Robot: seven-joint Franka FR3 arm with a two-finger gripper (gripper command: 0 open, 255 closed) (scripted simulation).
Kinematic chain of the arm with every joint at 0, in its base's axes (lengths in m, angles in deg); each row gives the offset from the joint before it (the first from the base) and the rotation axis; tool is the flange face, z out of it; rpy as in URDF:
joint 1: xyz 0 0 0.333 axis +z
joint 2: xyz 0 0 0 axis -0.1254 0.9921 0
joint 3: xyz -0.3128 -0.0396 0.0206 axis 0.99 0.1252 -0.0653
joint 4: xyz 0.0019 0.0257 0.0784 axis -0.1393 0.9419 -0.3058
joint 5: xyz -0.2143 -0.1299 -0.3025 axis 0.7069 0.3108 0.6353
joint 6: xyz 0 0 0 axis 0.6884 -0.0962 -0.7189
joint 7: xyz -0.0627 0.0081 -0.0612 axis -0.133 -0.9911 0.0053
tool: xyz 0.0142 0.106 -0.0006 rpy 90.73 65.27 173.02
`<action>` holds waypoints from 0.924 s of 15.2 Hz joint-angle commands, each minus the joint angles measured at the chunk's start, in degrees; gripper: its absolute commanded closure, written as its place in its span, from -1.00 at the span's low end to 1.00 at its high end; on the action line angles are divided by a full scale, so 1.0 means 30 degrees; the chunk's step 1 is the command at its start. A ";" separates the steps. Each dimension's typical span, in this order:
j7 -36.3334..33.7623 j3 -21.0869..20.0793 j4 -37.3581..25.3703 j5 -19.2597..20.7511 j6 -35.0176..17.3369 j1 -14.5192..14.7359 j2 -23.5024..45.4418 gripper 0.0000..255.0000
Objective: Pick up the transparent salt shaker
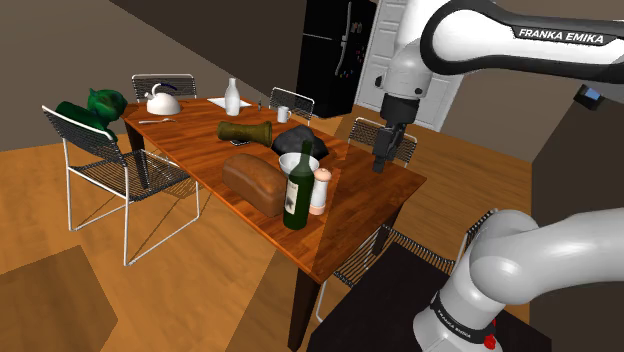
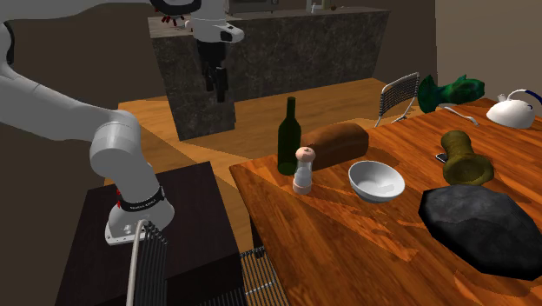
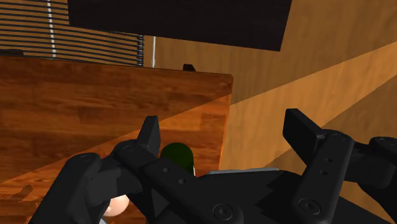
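The salt shaker (image 1: 320, 190) is a small clear cylinder with a pinkish cap. It stands upright near the table's near corner, right beside a dark green wine bottle (image 1: 298, 188). In the second exterior view the shaker (image 2: 303, 170) stands in front of that bottle (image 2: 288, 139). My gripper (image 1: 382, 160) hangs in the air over the table's end, above the shaker and off to the shoulder view's right, touching nothing. In the wrist view the gripper (image 3: 226, 137) is open with its fingers wide apart; the shaker's cap (image 3: 118, 205) and the bottle's top (image 3: 177, 154) peek out behind the hand.
A bread loaf (image 1: 255, 182), a white bowl (image 1: 300, 163) and a dark lump (image 1: 295, 142) crowd the shaker. Farther along the wooden table (image 1: 390, 185) lie a greenish-brown vase (image 1: 245, 130), a kettle (image 1: 163, 100) and a white bottle (image 1: 232, 97). Wire chairs (image 1: 120, 165) stand around.
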 commanded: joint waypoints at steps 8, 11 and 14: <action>0.1931 0.1522 -0.0019 0.0473 -0.4192 -0.0556 0.3683 -1.00; 0.2771 0.2136 -0.0452 0.0463 -0.5822 -0.0717 0.5539 -1.00; 0.3643 0.2727 -0.1137 0.0298 -0.7296 -0.0822 0.7508 -1.00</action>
